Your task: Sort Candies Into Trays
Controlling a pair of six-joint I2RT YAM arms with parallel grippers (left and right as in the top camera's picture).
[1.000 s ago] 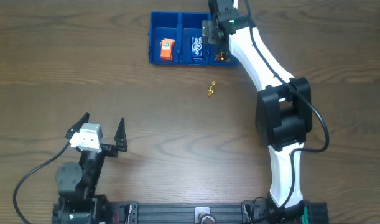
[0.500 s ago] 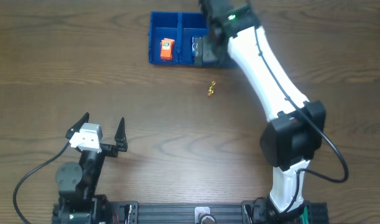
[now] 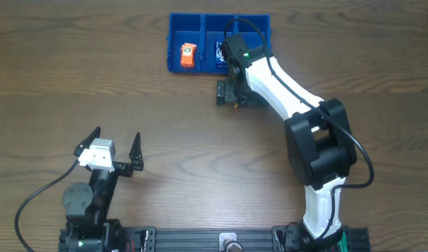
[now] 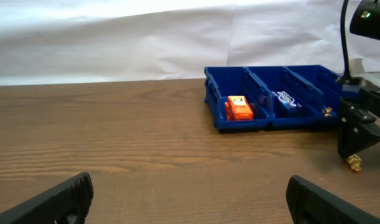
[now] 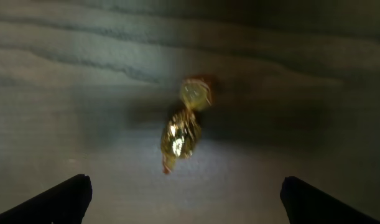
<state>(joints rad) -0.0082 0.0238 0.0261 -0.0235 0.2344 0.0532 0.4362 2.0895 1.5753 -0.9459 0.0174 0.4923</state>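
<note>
A gold-wrapped candy point(image 5: 182, 128) lies on the wooden table, just in front of the blue three-compartment tray point(image 3: 173, 42). My right gripper point(image 3: 232, 96) hangs open right above this candy, one finger on each side and neither touching it. The left wrist view shows the same candy point(image 4: 354, 163) under the right gripper point(image 4: 357, 140). An orange candy point(image 3: 188, 56) sits in the tray's left compartment and a blue candy point(image 3: 221, 52) in the middle one. Another small gold candy point(image 4: 327, 112) lies in the right compartment. My left gripper point(image 3: 116, 144) stands open and holds nothing, near the front left of the table.
Bare wooden table stretches between the left gripper and the tray point(image 4: 239, 122). A white backdrop rises behind the table's far edge. The right arm's white links point(image 3: 291, 91) cross the table's right half.
The right gripper has come back from over the tray's right compartment and lowered over the gold candy on the table. The left arm has not moved.
</note>
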